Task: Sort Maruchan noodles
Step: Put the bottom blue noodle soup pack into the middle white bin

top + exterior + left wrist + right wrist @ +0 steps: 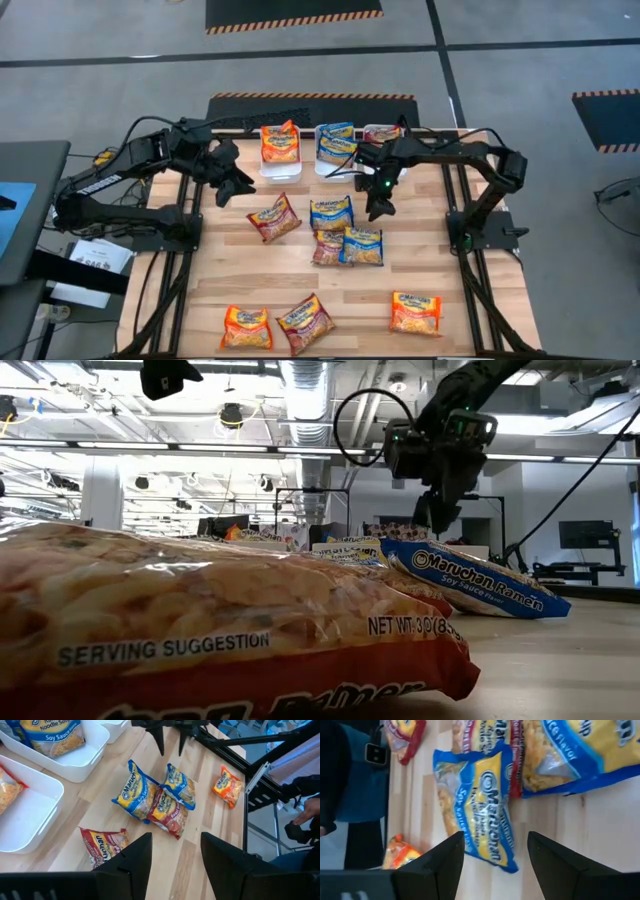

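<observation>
- Right claw (381,210) hangs part-open, empty, just above the blue Maruchan soy sauce packet (331,212) on the table (450,320).
- Left claw (236,188) waits part-open, empty, near the bins (281,168).

Three bins stand in a row at the far edge of the table (200,290), each with a packet in it: the left bin (281,165), the middle bin (334,160) and the right bin (383,132). Just in front of them, mid-table, a cluster of packets (345,245) lies overlapping, with a single packet (274,218) to its left. Along the near edge lie two packets (275,325) side by side at the left and one packet (415,313) well apart at the right
</observation>
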Robot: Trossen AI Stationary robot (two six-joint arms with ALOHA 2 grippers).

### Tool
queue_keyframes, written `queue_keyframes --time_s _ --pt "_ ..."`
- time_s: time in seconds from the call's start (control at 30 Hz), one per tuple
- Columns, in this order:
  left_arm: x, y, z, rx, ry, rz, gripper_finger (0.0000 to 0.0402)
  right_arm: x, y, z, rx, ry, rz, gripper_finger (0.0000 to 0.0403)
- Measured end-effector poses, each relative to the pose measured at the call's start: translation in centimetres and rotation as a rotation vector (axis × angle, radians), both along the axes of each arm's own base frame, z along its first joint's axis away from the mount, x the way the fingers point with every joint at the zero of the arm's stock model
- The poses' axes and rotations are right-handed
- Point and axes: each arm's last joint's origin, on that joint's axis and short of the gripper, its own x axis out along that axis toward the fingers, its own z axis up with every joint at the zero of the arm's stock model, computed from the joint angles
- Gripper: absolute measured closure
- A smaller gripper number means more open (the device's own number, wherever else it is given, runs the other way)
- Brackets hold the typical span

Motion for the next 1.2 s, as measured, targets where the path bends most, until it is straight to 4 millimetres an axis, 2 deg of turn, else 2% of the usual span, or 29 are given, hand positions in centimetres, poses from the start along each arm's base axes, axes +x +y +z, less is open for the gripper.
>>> queue_keyframes --time_s 0.5,0.73,1.2 --pt "0.0 0.0 0.0 0.006 0.003 0.014 0.0246 0.5 2.1 -3.3 0.01 -0.069 0.004 0.0159" --pt "0.0 0.1 0.0 0.006 0.004 0.025 0.0246 0.7 2.6 -4.0 0.003 -0.082 -0.013 0.0159" --pt "0.0 0.1 0.0 0.005 0.005 0.025 0.0246 1.7 4.5 -8.3 0.041 0.063 -0.014 0.0163"
